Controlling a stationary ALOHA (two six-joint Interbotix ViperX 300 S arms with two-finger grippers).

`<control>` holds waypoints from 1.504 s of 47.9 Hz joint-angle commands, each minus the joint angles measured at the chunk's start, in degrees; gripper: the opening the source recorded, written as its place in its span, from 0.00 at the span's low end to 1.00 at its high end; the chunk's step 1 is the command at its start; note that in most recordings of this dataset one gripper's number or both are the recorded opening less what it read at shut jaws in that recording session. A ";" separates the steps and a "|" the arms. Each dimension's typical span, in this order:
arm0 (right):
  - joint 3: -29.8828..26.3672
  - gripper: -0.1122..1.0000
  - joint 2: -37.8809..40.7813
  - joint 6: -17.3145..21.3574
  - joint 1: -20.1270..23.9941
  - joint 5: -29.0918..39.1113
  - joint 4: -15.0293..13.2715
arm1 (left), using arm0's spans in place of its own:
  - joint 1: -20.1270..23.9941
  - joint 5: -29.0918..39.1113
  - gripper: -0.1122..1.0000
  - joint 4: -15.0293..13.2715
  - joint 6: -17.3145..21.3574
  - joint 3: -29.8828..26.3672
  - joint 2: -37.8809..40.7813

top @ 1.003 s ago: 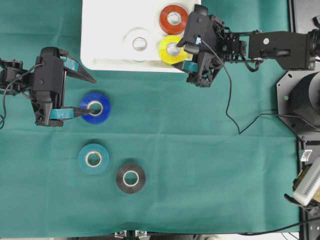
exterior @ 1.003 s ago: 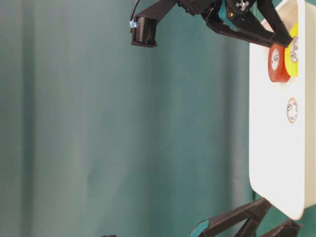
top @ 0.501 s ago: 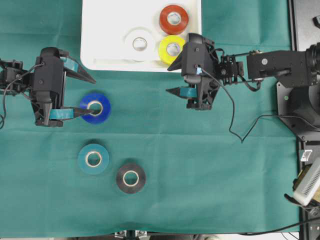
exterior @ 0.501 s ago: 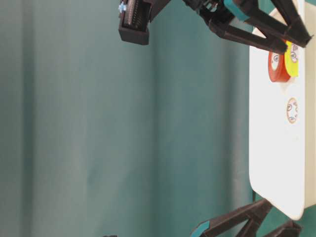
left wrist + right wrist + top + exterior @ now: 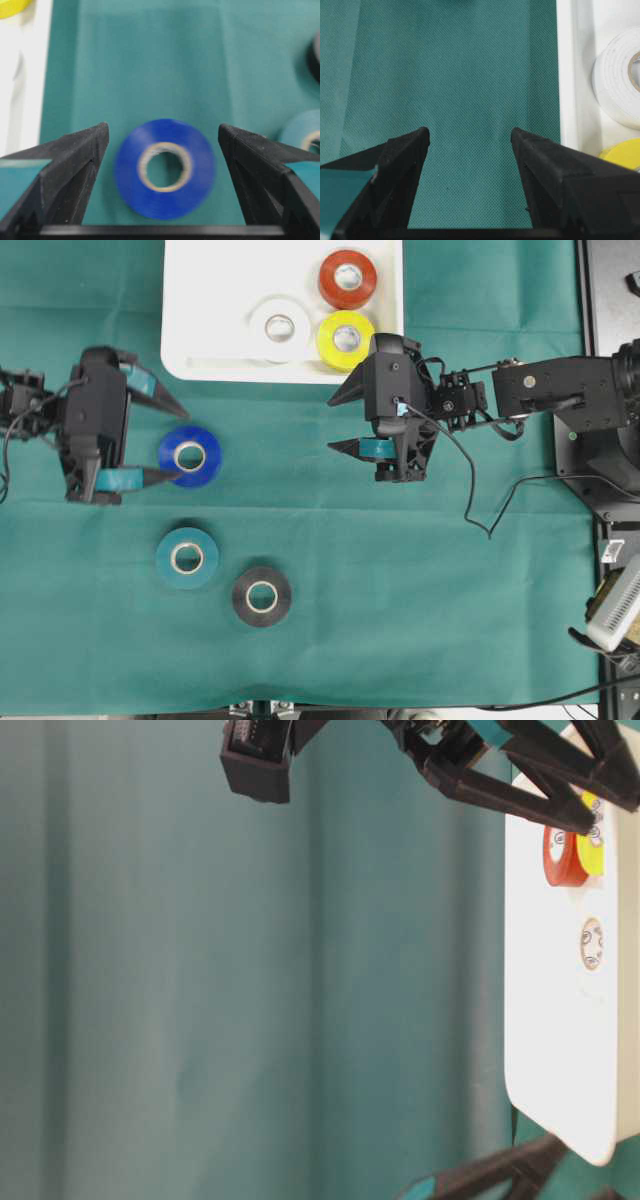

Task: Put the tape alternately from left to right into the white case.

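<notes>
Swung away from the white case [image 5: 200, 330], the right gripper [image 5: 345, 423] now hangs over bare green cloth [image 5: 430, 590] below the case's lower edge; the left gripper [image 5: 160, 435] has shifted so the blue roll [image 5: 190, 456] sits between its spread fingers rather than under one.

Both grippers are released, holding nothing; the white roll [image 5: 279, 328], yellow roll [image 5: 345, 339] and red-orange roll [image 5: 347, 279] lie inside the case, yellow close to the lower rim, white at the middle and the other two at the right, the left third bare; the teal roll [image 5: 187, 558] and black roll [image 5: 262, 597] lie on the cloth, just beside each other, below the blue one; wide open cloth stretches between the two arms and toward the bottom edge.
</notes>
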 commanded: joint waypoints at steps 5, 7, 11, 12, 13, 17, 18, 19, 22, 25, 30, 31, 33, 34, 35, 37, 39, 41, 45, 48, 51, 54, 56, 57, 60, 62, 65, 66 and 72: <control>-0.35 0.79 -2.72 0.09 0.35 -0.53 -0.09 | -4.66 0.35 0.76 -0.18 -2.11 -0.62 -0.35; -0.35 0.79 -2.72 0.09 0.35 -0.53 -0.09 | -5.36 0.35 0.76 -0.09 -2.81 -0.70 -0.35; -0.35 0.79 -2.72 0.09 0.35 -0.53 0.00 | -6.59 0.35 0.76 -0.18 -3.87 -0.79 -0.35; -0.35 0.79 -2.72 0.09 0.35 -0.53 -0.09 | -6.77 0.35 0.76 -0.09 -4.04 -0.79 -0.35; -0.35 0.79 -2.64 0.09 0.35 -0.53 0.00 | -7.03 0.35 0.76 -0.18 -4.13 -0.88 -0.35; -0.35 0.79 -2.72 0.09 0.35 -0.53 -0.09 | -7.73 0.35 0.76 -0.18 -4.48 -0.79 -0.35; -0.35 0.79 -2.72 0.09 0.26 -0.53 -0.09 | -7.91 0.35 0.76 -0.18 -4.48 -0.79 -0.35; -0.35 0.79 -2.72 0.09 0.35 -0.53 -0.09 | -8.00 0.35 0.76 -0.18 -4.39 -0.79 -0.35; -0.35 0.79 -2.72 0.09 0.35 -0.44 -0.09 | -8.17 0.35 0.75 -0.18 -4.48 -0.79 -0.35; -0.35 0.79 -2.72 0.09 0.35 -0.53 -0.09 | -8.35 0.35 0.75 -0.18 -4.48 -0.88 -0.18; -0.26 0.79 -2.72 0.09 0.44 -0.53 -0.09 | -8.96 0.44 0.75 -0.18 -4.48 -2.02 2.11; -0.26 0.79 -2.72 0.18 0.53 -0.53 0.00 | -9.14 0.44 0.75 -0.18 -4.48 -2.37 2.81; -0.26 0.79 -2.72 0.18 0.53 -0.44 0.00 | -9.23 0.53 0.75 -0.18 -4.39 -3.16 4.13; -0.35 0.79 -2.64 0.18 0.53 -0.53 0.00 | -9.32 0.62 0.75 -0.18 -4.39 -3.87 5.27; -0.26 0.79 -2.72 0.18 0.53 -0.53 -0.09 | -9.32 0.70 0.75 -0.18 -4.39 -4.22 5.98; -0.26 0.79 -2.72 0.18 0.53 -0.53 0.00 | -9.40 0.97 0.75 -0.18 -4.39 -5.10 7.29; -0.26 0.79 -2.64 0.18 0.53 -0.53 -0.09 | -9.58 1.14 0.75 -0.18 -4.39 -5.89 8.53; -0.26 0.79 -2.72 0.18 0.53 -0.53 0.00 | -9.67 1.32 0.75 -0.18 -4.39 -6.59 9.76; -0.26 0.79 -2.64 0.18 0.53 -0.53 -0.09 | -10.11 1.58 0.75 -0.09 -4.48 -7.82 11.78; -0.26 0.79 -2.64 0.18 0.53 -0.53 -0.09 | -10.63 2.29 0.75 -0.09 -4.48 -8.79 13.01; -0.35 0.79 -2.64 0.18 0.53 -0.53 0.00 | -11.16 3.87 0.75 -0.09 -4.57 -9.67 14.24; -0.44 0.79 -2.64 0.18 0.53 -0.53 -0.09 | -11.25 5.80 0.75 -0.18 -4.57 -10.37 15.12; -0.53 0.79 -2.64 0.18 0.53 -0.53 0.00 | -11.25 7.21 0.75 -0.18 -4.48 -10.90 15.64; -0.53 0.79 -2.64 0.18 0.53 -0.44 -0.09 | -11.25 7.82 0.75 -0.18 -4.48 -11.07 15.82; -0.44 0.79 -2.64 0.18 0.53 -0.53 0.00 | -11.34 9.84 0.75 -0.18 -4.48 -11.78 16.35; -0.44 0.79 -2.72 0.18 0.53 -0.53 -0.09 | -11.25 10.99 0.75 -0.18 -4.48 -12.13 16.61; -0.26 0.79 -2.64 0.18 0.53 -0.53 -0.09 | -11.25 11.95 0.75 -0.18 -4.48 -12.83 16.96; -0.26 0.79 -2.64 0.18 0.53 -0.53 -0.09 | -11.25 12.13 0.75 -0.18 -4.48 -13.01 17.05; -0.26 0.79 -2.64 0.18 0.53 -0.53 0.00 | -11.34 12.39 0.75 -0.18 -4.39 -14.59 17.84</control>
